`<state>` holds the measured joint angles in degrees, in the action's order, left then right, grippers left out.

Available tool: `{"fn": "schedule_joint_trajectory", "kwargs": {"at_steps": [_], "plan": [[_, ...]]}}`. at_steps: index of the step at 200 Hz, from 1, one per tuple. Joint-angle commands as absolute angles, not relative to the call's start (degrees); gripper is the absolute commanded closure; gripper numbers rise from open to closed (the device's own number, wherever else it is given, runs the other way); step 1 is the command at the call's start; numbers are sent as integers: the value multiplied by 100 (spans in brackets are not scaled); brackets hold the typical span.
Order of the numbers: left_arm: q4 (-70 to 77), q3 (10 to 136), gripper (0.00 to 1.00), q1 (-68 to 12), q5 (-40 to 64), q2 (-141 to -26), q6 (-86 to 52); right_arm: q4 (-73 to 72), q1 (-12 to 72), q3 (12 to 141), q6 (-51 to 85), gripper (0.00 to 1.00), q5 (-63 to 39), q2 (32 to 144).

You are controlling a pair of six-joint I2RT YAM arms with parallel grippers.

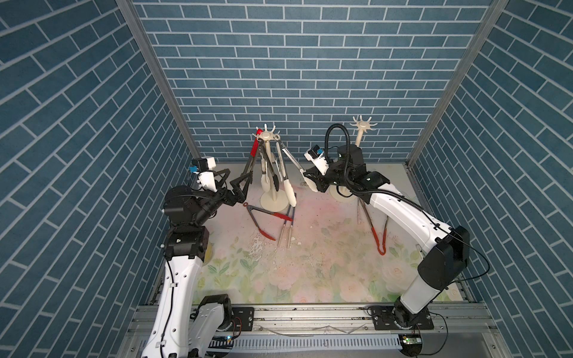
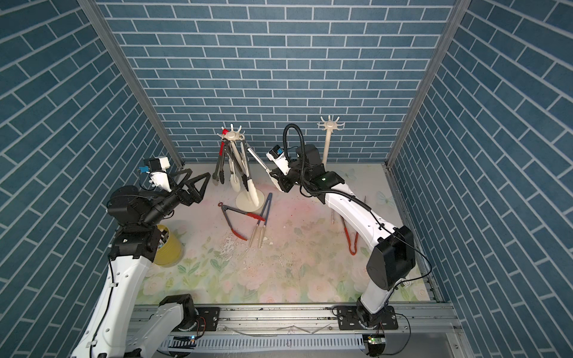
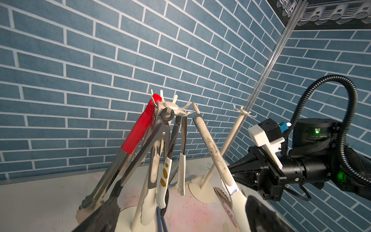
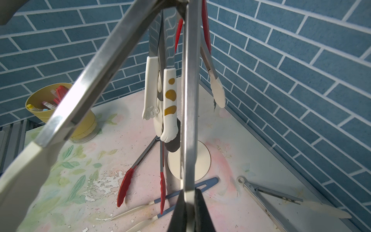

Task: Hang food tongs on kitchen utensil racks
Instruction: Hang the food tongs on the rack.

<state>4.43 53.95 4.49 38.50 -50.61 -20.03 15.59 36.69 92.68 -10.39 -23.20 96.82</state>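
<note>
A: Steel, brushed and flat, ending in smooth cream tips. Long, slim and V-shaped, those held tongs [image 1: 291,159].

B: Clamped in the right gripper [image 4: 188,200], black fingers [image 4: 202,211] pressed together on one steel arm. Other arm splayed off to one side.

A: Pointing which way?

B: Hinge end up, at the hooked crown of the near rack [image 1: 266,135]. Long axis slanting down from there to the gripper, tips lowest. Hooked on or only touching: cannot tell.

A: And that rack?

B: Cream plastic, with a thin post, a round flat base and a ring of curved hooks on top. Loaded with red-sleeved tongs [image 1: 255,145], white paw-shaped tongs [image 4: 169,104] with brown spots, and dark-tipped ones. All hanging hinge up, tips down.

A: Left gripper [image 2: 198,175]?

B: Spread wide, holding nothing. Triangular black fingers just beside the hanging bunch, across it from the right gripper.

A: Below the two grippers?

B: Flat on the scuffed floral mat [image 1: 310,263], grey tongs with red tips [image 1: 282,216], lying across blue tongs [image 4: 210,181] with cream tips. Behind the right gripper, a second rack [image 1: 361,124] of the same cream plastic.
</note>
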Motion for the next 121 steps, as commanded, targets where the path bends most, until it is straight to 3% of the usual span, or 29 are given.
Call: {"fn": "schedule_joint_trajectory", "kwargs": {"at_steps": [1,107,121], "plan": [[481,5317,1,474,3902,-4997,-1927,1542,3645,9489,-879,100,-2503,9788],[433,5258,1,474,3898,-4938,-1920,1660,3639,9372,-607,100,-2367,9827],[422,5247,1,475,3901,-4913,-1924,1701,3630,9374,-476,96,-2323,9828]]}}
